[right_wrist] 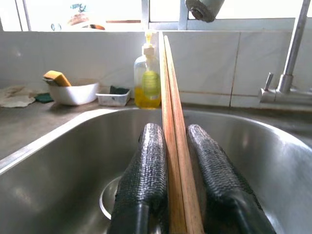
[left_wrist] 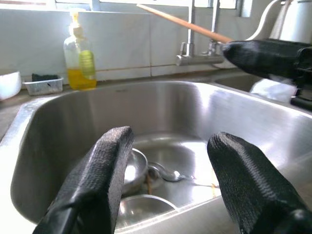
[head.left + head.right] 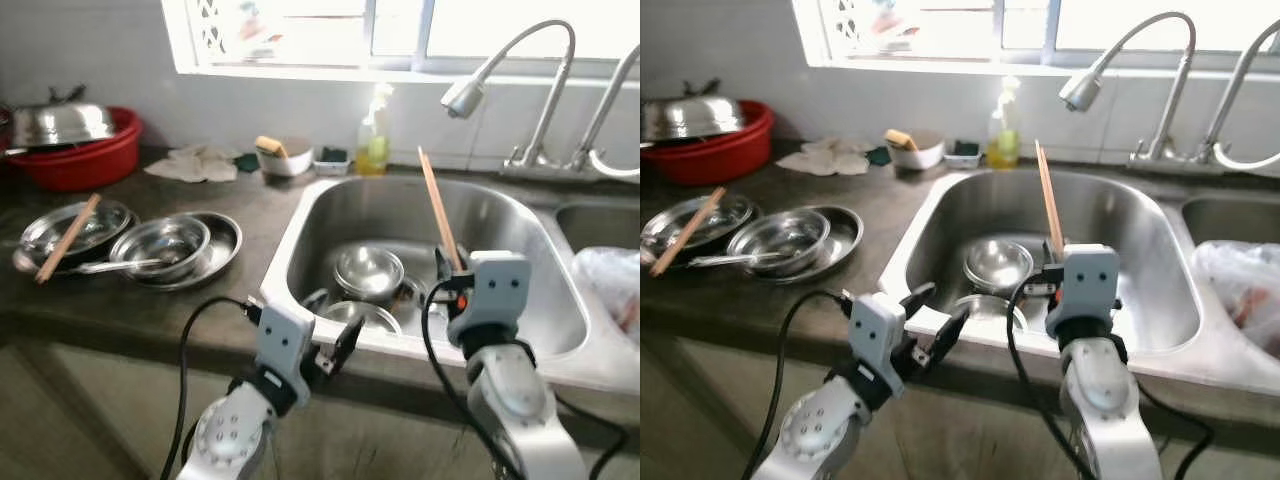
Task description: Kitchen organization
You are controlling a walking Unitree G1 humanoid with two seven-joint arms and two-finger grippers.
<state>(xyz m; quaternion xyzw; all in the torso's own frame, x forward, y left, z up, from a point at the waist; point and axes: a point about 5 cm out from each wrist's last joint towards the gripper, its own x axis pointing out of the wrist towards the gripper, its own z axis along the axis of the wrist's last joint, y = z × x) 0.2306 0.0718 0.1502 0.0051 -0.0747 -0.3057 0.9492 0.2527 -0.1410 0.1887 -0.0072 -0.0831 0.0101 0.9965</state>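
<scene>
A crumpled plastic bag (image 3: 610, 285) runs off at the counter's right end; its contents stay blurred.

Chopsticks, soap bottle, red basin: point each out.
chopsticks (image 1: 174, 122), right wrist view, mid-shaft just above the black fingers
soap bottle (image 3: 373, 148), left eye view, on its yellow body
red basin (image 3: 80, 164), left eye view, on its front wall

The chopsticks (image 1: 176, 146) stand clamped between the right gripper's (image 1: 181, 161) fingers (image 1: 146, 170), rising past their tips above the sink (image 3: 520, 260). Below and beyond both fingertips, bowls (image 3: 368, 270) lie in the basin. The left gripper (image 2: 168, 185), fingers apart, hangs over the near rim, left of the right one; behind the basin stands the soap bottle (image 1: 147, 78)
</scene>
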